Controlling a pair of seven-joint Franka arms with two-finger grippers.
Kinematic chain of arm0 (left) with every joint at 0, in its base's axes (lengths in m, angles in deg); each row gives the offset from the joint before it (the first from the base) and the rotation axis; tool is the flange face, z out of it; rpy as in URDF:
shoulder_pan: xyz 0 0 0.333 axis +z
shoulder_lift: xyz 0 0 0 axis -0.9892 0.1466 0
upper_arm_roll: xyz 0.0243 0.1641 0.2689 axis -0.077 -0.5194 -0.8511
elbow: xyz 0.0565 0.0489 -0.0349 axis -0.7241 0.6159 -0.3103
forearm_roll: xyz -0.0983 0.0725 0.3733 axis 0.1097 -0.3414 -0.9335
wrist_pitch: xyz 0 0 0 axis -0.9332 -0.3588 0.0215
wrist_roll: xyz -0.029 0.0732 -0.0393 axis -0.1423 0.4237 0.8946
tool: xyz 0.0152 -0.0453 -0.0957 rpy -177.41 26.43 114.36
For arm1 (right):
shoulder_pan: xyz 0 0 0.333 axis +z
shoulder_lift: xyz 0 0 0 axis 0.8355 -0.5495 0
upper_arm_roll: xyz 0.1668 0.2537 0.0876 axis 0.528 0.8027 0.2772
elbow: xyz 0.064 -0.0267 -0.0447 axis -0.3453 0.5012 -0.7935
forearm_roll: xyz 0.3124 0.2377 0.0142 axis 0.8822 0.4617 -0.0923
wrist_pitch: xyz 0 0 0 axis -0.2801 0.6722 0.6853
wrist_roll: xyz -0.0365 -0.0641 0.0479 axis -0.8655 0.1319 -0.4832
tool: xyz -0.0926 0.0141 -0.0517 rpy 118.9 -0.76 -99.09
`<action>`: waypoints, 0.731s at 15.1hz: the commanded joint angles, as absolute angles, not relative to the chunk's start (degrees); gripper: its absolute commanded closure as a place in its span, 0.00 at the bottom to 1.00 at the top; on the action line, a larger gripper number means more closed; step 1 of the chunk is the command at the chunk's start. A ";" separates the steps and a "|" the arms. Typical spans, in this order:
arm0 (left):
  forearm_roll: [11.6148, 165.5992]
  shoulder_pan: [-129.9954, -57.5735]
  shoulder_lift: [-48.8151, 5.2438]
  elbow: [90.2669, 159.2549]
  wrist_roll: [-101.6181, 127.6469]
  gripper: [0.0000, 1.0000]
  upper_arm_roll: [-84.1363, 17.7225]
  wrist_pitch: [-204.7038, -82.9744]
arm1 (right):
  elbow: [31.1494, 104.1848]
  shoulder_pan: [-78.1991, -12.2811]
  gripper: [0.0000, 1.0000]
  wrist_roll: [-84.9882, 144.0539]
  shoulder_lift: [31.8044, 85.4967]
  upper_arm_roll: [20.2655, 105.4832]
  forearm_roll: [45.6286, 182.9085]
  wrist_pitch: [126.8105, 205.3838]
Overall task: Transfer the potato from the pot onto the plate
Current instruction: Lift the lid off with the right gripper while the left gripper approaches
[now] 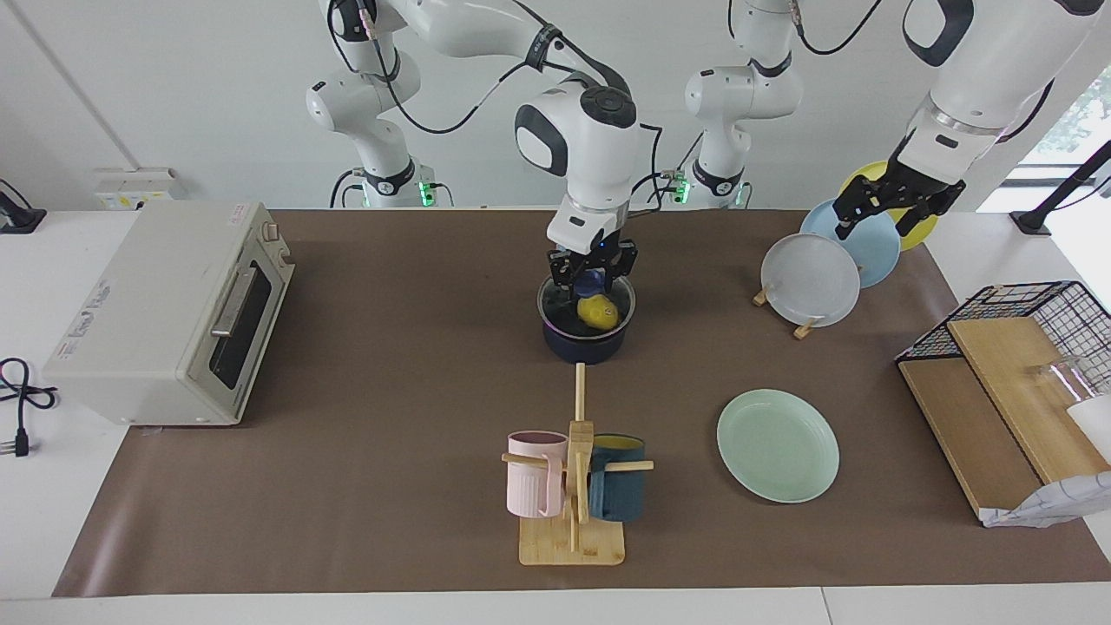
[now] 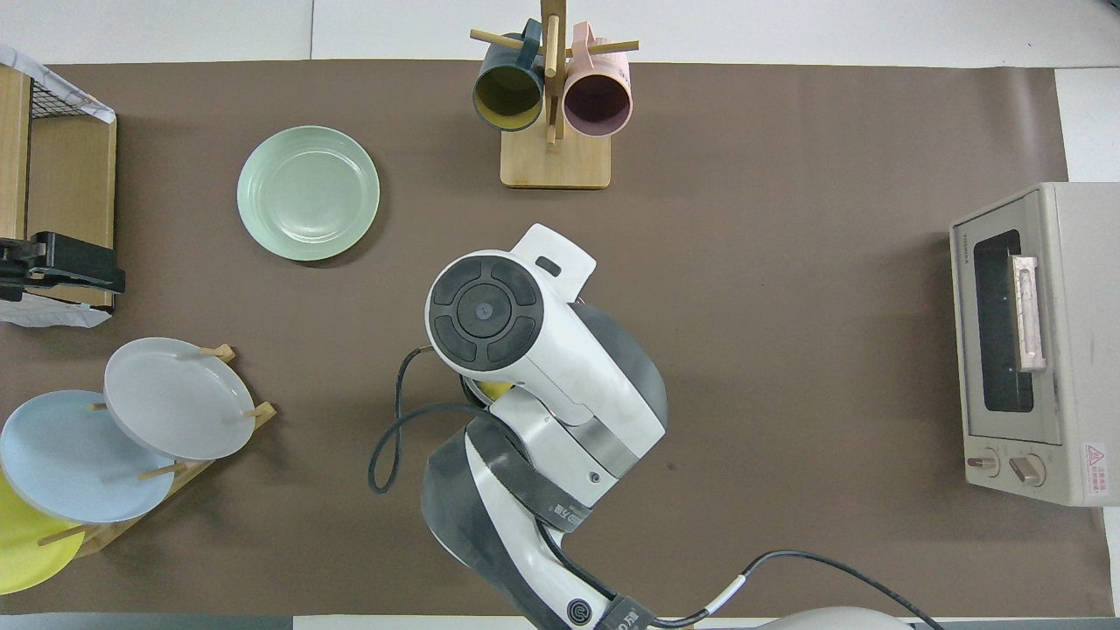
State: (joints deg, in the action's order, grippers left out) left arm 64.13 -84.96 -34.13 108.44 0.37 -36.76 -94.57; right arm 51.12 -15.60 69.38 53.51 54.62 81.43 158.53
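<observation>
A brown mat covers a white worktop (image 1: 868, 599), seen from across it and from above. Near the middle stands the pot (image 1: 587, 334), a dark navy saucepan with a black inside. The potato (image 1: 597, 311), a small bright yellow lump, is at the pot's mouth, under the pot's clear lid, which the right tool (image 1: 592, 291) holds by its blue knob. Whether the potato touches the pot's bottom cannot be told. In the overhead view the right arm's white wrist hides the pot, and only a sliver of the yellow potato (image 2: 493, 390) shows under it.

The plate (image 1: 778, 445), pale mint green with a raised rim, lies flat on the mat, farther from the robots than the pot and toward the left arm's end of the worktop. Nothing lies on it.

The left tool (image 1: 884, 207) hangs in the air with its fingers spread wide, holding nothing, near a wooden plate rack (image 1: 805, 327) that carries a grey-white plate (image 1: 809, 279), a light blue plate (image 1: 868, 247) and a yellow plate (image 1: 922, 227) standing on edge.

A mug tree (image 1: 575, 486) with a pink mug (image 1: 534, 473) and a dark blue mug (image 1: 618, 488) stands farther from the robots than the pot. A beige toaster oven (image 1: 165, 312) sits at the right arm's end. A wire basket with wooden boards (image 1: 1007, 365) sits at the left arm's end.
</observation>
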 commanded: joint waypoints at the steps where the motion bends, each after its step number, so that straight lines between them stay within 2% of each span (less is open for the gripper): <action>1: 64.26 -85.52 -34.84 108.64 4.41 0.00 -35.97 -93.70 | 49.35 -19.30 0.42 62.88 54.39 55.06 82.27 155.56; 11: 64.70 -99.66 -35.01 108.99 27.52 0.00 -35.09 -96.69 | 50.31 -38.01 0.42 35.36 56.41 54.97 83.68 150.89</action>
State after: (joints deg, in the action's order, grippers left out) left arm 64.40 -96.85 -34.17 108.44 22.99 -34.47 -95.79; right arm 49.63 -34.36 40.65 55.61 54.19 82.63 151.73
